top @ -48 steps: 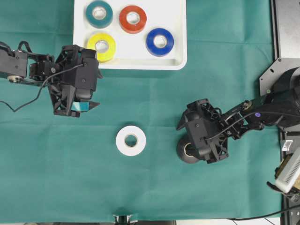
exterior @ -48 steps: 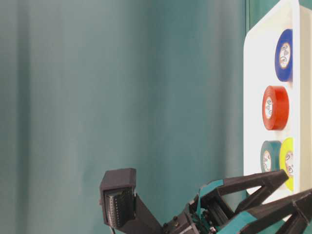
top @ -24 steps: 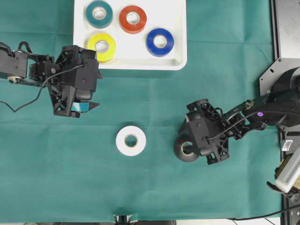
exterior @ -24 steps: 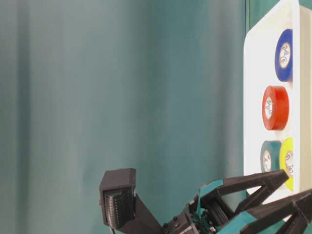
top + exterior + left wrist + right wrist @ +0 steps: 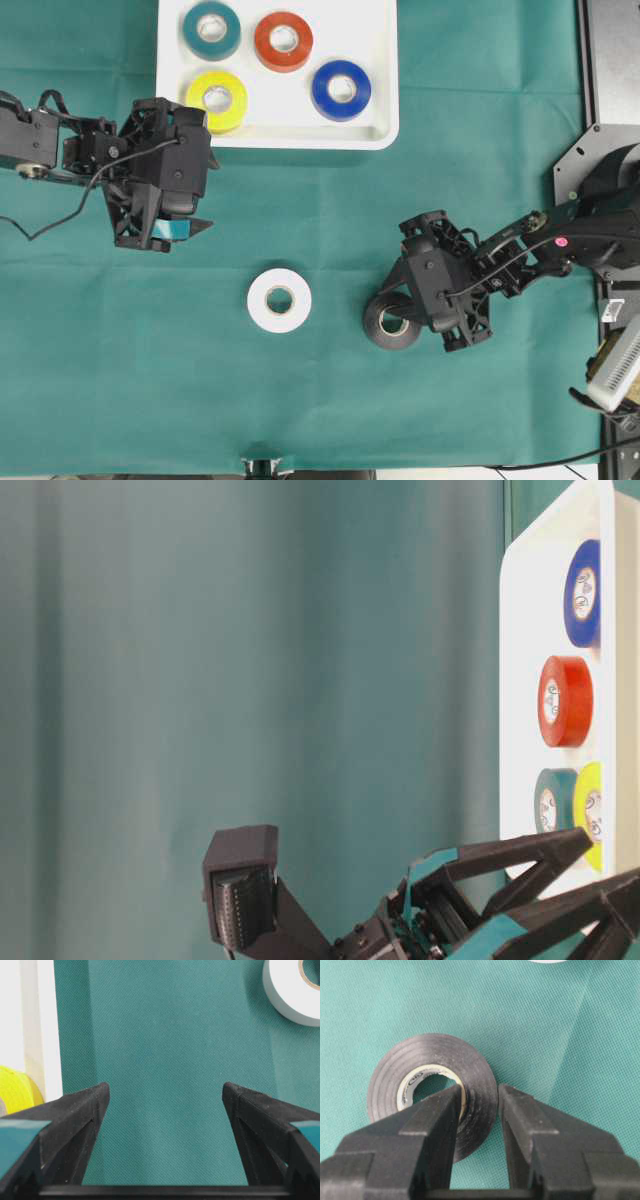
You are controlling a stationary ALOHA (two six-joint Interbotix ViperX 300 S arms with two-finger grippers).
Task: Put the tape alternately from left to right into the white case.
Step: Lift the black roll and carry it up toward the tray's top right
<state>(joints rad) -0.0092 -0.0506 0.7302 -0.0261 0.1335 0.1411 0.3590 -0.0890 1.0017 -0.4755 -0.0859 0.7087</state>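
The white case (image 5: 375, 70) lies at the top with the teal (image 5: 211, 30), red (image 5: 283, 40), yellow (image 5: 217, 98) and blue (image 5: 341, 89) tape rolls in it. A white roll (image 5: 279, 300) lies flat on the green cloth, also seen in the left wrist view (image 5: 295, 990). My right gripper (image 5: 480, 1092) is shut on the black roll (image 5: 385, 1085), one finger in its core and the other outside its rim. In the overhead view the black roll (image 5: 392, 322) is at the right gripper's tip (image 5: 405, 312). My left gripper (image 5: 164, 1091) hangs open over bare cloth below the case's left corner (image 5: 165, 215).
A grey metal plate (image 5: 610, 60) and the right arm's base fill the right edge. A thin black cable (image 5: 50, 225) trails from the left arm over the cloth. The case's rim (image 5: 42, 1020) and the yellow roll (image 5: 15, 1090) show just left of the left gripper.
The right gripper has closed from open onto the black roll's wall. The roll has shifted a little left and down the view. The left arm has stayed still.
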